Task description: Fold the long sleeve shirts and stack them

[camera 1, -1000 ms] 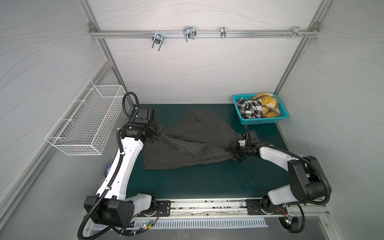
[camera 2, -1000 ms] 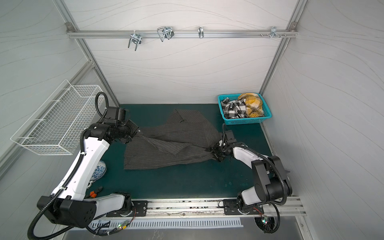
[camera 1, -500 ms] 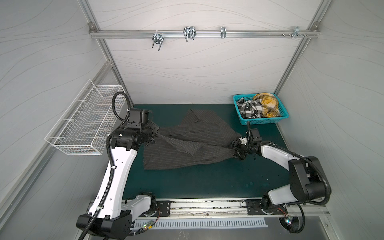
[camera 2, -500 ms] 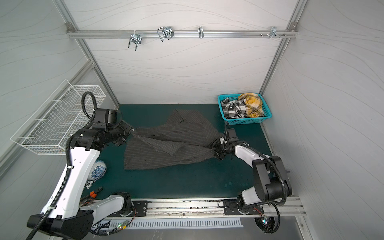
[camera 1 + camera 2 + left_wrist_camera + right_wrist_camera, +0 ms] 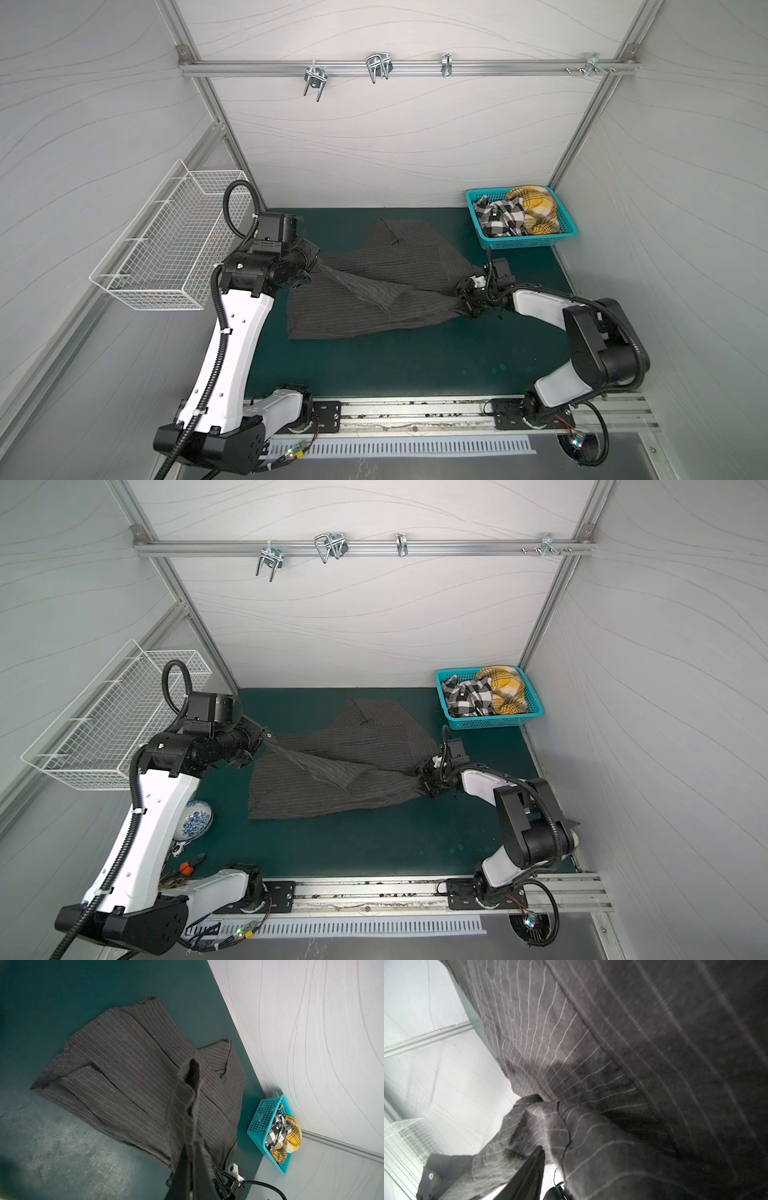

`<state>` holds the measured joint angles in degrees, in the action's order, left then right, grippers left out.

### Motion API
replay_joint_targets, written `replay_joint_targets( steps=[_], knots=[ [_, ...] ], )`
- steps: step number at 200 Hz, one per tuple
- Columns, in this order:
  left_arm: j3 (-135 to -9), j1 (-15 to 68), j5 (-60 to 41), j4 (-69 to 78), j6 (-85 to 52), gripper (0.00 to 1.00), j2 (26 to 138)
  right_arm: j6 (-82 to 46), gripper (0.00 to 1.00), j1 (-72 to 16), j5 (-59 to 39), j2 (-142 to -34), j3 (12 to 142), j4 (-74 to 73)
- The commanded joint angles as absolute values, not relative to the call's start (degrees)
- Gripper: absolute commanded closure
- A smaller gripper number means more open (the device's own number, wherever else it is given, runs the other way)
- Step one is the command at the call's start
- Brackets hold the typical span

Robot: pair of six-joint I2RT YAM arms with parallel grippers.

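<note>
**Status: three shirts, two pincers, one shirt in work**

I count three long sleeve shirts. One, the dark pinstriped shirt (image 5: 374, 299), lies spread on the green counter (image 5: 395, 365) between the two arms. The other two, the black-and-white plaid shirt (image 5: 498, 216) and the yellow plaid shirt (image 5: 536, 205), lie crumpled side by side in the single teal basket (image 5: 528, 245) at the far right corner of the counter. One white wire basket (image 5: 166, 249) hangs on the left wall.

Two pincers are in view. The left pincer (image 5: 313, 264) is clamped on a strip of the pinstriped shirt, lifted clear of the counter at the shirt's left edge. The right pincer (image 5: 466, 296) sits low at the shirt's right edge with cloth bunched around it — I cannot tell how its jaws stand.

Compared with one second back, the left wrist has drawn slightly toward the wire basket and the strip it holds is stretched out further. The right pincer has shifted slightly left, and the shirt's near hem remains where it was.
</note>
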<state>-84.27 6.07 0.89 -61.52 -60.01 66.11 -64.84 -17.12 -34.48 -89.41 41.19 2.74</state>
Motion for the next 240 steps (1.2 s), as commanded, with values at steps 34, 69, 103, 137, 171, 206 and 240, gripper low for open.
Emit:
replay_joint_targets(
  steps=[34, 69, 103, 137, 171, 206, 240],
  knots=[
    [-86.34, 5.21, 11.20, -68.14, -57.51, 1.00, 65.94, -64.21, 0.86, -10.57, -33.63, -88.30, 43.44, 4.69],
    [-70.76, -1.53, 4.60, -60.31, -54.68, 1.00, 66.10, -62.14, 1.00, -9.79, -34.84, -89.26, 43.05, 6.36],
    [-55.00, -1.91, 6.61, -48.49, -52.47, 1.00, 66.61, -61.57, 1.00, -9.89, -35.82, -91.05, 40.16, 5.04],
    [-55.40, -4.00, 8.41, -46.76, -49.58, 1.00, 75.64, -59.64, 1.00, -9.50, -36.21, -91.24, 38.64, 6.26],
    [-66.25, -3.98, 2.32, -44.46, -52.32, 1.00, 78.24, -57.63, 1.00, -7.82, -36.73, -89.59, 39.67, 9.67],
    [-81.69, -3.77, 3.56, -44.81, -53.76, 1.00, 79.96, -55.08, 1.00, -5.45, -35.78, -86.55, 40.90, 13.58],
    [-77.90, -3.94, 3.62, -41.76, -51.79, 1.00, 80.92, -54.96, 1.00, -5.16, -36.42, -86.69, 39.67, 12.02]
  ],
)
